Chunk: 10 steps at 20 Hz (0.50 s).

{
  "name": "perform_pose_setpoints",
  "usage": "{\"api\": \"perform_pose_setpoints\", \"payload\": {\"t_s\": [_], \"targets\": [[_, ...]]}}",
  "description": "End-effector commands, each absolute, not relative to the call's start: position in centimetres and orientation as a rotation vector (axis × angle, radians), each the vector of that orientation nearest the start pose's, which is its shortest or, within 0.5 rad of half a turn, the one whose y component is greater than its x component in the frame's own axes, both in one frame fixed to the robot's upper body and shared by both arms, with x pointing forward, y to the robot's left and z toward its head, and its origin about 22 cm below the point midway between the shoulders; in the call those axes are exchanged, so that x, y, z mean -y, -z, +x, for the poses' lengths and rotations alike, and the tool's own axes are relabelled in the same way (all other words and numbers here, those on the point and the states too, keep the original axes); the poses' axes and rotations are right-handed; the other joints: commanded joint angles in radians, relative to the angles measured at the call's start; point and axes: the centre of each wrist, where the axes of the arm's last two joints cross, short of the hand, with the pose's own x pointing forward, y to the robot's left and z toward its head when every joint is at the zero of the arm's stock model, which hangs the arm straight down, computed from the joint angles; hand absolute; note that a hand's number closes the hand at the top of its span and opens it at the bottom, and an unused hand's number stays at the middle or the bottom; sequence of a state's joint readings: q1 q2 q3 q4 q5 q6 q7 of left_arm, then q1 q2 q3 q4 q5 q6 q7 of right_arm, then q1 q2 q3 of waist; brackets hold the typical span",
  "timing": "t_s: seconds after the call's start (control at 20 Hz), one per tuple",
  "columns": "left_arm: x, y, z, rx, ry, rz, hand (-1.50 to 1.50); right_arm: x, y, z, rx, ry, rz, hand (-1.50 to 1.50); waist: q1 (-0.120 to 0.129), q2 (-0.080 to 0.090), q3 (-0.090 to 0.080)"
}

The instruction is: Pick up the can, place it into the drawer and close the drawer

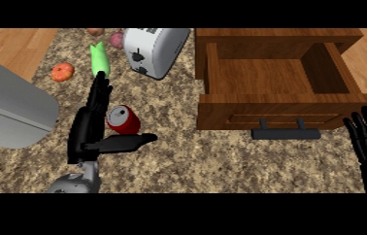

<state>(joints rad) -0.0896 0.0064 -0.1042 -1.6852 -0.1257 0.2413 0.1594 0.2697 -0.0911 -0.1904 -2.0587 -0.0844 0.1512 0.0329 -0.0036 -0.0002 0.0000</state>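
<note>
The left hand (87,129) is spread, fingers straight toward twelve o'clock, thumb out at three. The red can (123,120) lies on the counter (201,156) in that crook. At two o'clock from it the drawer (272,105) stands open. The right hand (356,137) rests at the right edge, fingers straight up.

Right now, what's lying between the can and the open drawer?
Nothing: in the head view, only bare counter lies between the red can and the drawer. The toaster stands farther back.
</note>
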Motion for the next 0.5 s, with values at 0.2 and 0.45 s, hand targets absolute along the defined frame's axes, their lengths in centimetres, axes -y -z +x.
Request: {"api": "perform_pose_setpoints", "payload": {"t_s": [0.2,0.45], "targets": [[-20.0,-2.3,25.9,1.616,-0.024,0.204,-1.50,30.6,-7.7,15.0,1.784,-0.016,-0.180,-1.50,0.000,0.000,0.000],[-24.1,0.2,25.6,1.594,-0.032,0.230,-1.50,29.3,-6.5,16.0,1.789,-0.027,-0.171,-1.50,0.002,0.000,0.000]]}}
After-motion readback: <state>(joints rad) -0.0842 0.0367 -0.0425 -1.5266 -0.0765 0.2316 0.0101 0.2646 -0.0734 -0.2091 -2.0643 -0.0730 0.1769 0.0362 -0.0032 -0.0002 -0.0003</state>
